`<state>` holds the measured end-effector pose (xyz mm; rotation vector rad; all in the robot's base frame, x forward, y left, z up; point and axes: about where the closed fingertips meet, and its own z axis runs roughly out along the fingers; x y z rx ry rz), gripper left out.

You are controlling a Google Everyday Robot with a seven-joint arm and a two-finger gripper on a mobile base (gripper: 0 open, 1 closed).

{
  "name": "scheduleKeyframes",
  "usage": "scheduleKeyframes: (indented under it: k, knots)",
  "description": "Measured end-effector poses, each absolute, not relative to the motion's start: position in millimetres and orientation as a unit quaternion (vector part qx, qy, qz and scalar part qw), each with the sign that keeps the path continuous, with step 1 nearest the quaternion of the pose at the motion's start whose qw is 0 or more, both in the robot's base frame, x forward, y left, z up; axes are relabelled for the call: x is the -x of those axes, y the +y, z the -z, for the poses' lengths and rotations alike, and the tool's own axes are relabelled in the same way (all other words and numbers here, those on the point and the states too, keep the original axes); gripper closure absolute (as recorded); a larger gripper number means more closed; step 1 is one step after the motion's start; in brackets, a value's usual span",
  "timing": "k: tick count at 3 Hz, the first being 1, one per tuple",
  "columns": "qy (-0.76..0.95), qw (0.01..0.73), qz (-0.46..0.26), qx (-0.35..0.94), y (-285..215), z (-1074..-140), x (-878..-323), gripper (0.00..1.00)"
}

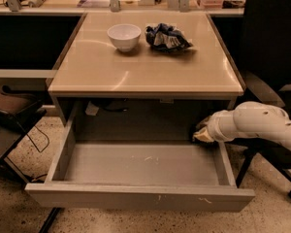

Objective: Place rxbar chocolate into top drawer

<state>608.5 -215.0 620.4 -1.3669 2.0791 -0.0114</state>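
The top drawer (136,197) is pulled wide open below the desk. It is grey metal, and its floor (140,164) is bare with pale scuff marks. My white arm (254,125) reaches in from the right. My gripper (200,132) is inside the drawer at its back right corner, just under the desk top and above the floor. The rxbar chocolate does not show; the gripper's tip hides whatever it may hold.
A white bowl (124,36) and a wrinkly blue-and-white bag (167,37) sit at the back of the tan desk top (145,72). A black office chair (271,47) stands to the right behind my arm. Another chair (9,115) and cables are on the left.
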Motion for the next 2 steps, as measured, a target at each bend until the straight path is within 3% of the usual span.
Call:
scheduleKeyframes:
  k: [2]
  knots:
    - [0.791,0.321,0.004,0.52,-214.9,-620.3,-608.5,0.11]
